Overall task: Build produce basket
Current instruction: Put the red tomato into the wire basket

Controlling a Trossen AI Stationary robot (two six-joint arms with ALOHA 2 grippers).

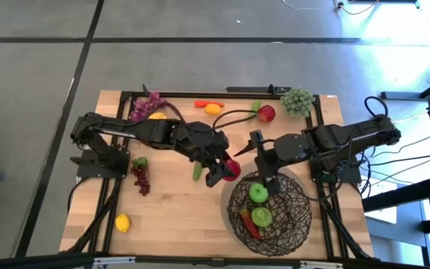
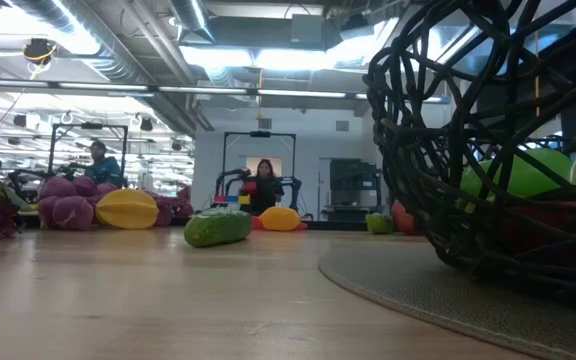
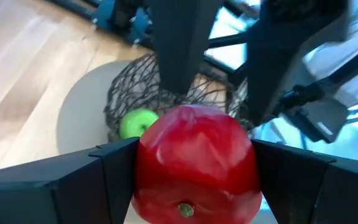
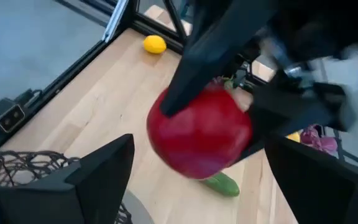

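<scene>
Basket (image 1: 290, 224), 5 o'clock on surface (image 1: 178, 217): two green apples, red chili inside. Left pincer (image 1: 226, 172) clamped on red apple (image 1: 232, 169) at 10 o'clock rim. Right pincer (image 1: 269, 181) agape, empty, over 12 o'clock rim. Outstanding: lemons, grapes, cucumber, carrot.

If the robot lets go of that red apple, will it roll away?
Probably, yes. The red apple is round and smooth, so on the flat wooden table it would likely roll. It looks shiny, so it may be a bit slippery between the left gripper fingers. Inside the basket, the walls should stop it.
</scene>
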